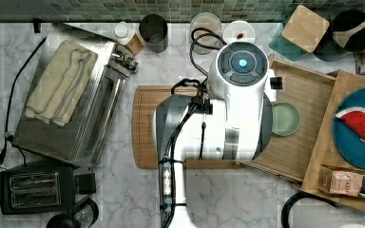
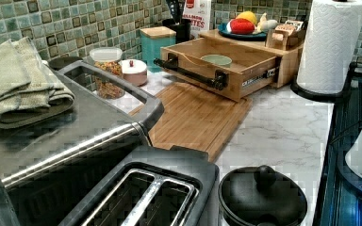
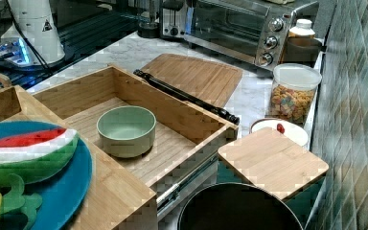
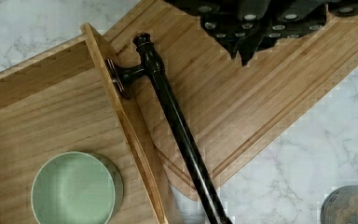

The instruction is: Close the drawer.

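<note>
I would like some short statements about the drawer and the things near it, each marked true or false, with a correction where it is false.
1. The drawer stands pulled out of its stand. True.
2. A green bowl sits inside the drawer. True.
3. The drawer's handle is a light wooden knob. False: it is a long dark bar across the front.
4. The cutting board lies on the counter in front of the drawer. True.
5. A folded towel lies in the drawer. False: it rests on top of the toaster oven.
</note>
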